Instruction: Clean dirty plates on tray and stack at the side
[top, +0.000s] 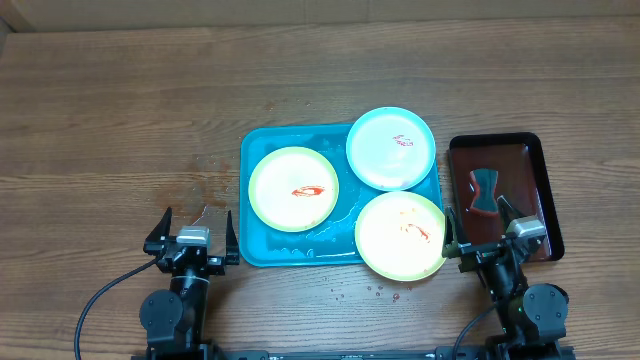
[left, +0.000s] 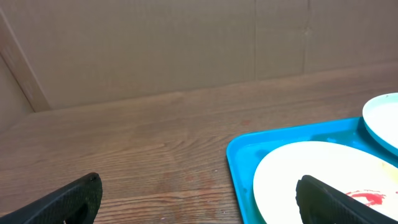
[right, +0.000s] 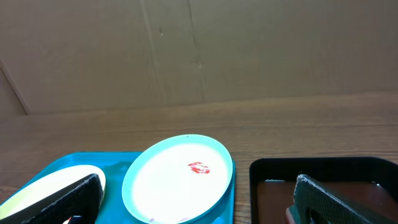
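Note:
The turquoise tray (top: 260, 155) lies mid-table. On it are a pale yellow-green plate (top: 293, 188) at left with a red smear, a light blue plate (top: 390, 148) at the top right with a red smear, and a second yellow-green plate (top: 400, 235) at the bottom right, overhanging the rim. My left gripper (top: 193, 228) is open and empty above the table left of the tray. My right gripper (top: 488, 228) is open and empty between the tray and the dark tray. The left wrist view shows the tray (left: 239, 155) and the left plate (left: 298, 168). The right wrist view shows the blue plate (right: 177, 180).
A dark red-brown tray (top: 540, 170) stands right of the turquoise one and holds a dark and red sponge-like object (top: 484, 190). Water drops (top: 375, 292) dot the table below the tray. A cardboard wall (left: 155, 43) backs the table.

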